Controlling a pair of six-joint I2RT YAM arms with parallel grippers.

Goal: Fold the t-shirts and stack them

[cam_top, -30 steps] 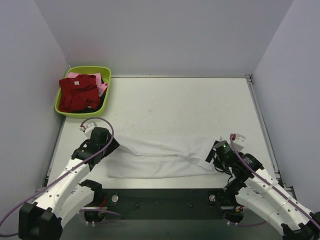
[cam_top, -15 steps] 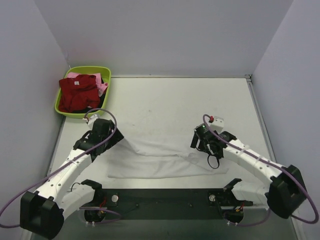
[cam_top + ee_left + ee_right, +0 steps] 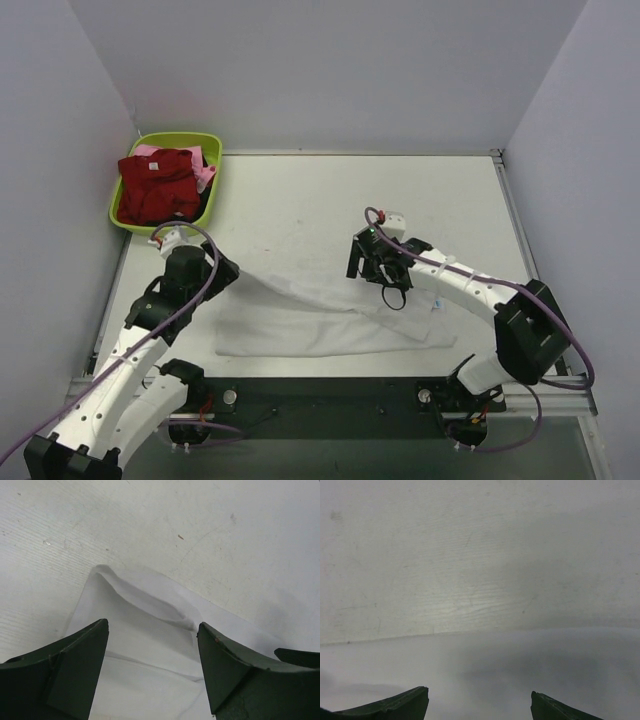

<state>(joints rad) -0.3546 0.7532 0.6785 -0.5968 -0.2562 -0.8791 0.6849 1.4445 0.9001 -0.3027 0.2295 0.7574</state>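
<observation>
Where the overhead view takes in the whole desk (image 3: 330, 195), the white t-shirt (image 3: 320, 322) lies as a wide folded band in the lower middle of the frame, flat on the surface.

Left end effector (image 3: 222, 276): at the shirt's upper left corner. The overhead view does not show the finger gap. The left wrist view does: end effector (image 3: 152, 630) spread wide, nothing clamped. Beyond and below the gap lies a corner of the white t-shirt (image 3: 145, 650) with one raised crease. Contact with the cloth: cannot tell.

Right end effector (image 3: 362, 262): centre right, over the shirt's upper edge. In the right wrist view the end effector (image 3: 477, 696) shows only as two dark tips at the bottom corners, wide apart and empty. The white t-shirt (image 3: 485, 670) fills the lower part of that frame, with bare desk above its edge.

Overhead only, upper left: lime-green basin (image 3: 165, 228) holding a heaped dark red t-shirt (image 3: 158, 190), with a pink t-shirt (image 3: 206, 177) showing behind it and to its right.

Writing: a small pale tag (image 3: 153, 167) on the red shirt, too small to read.
</observation>
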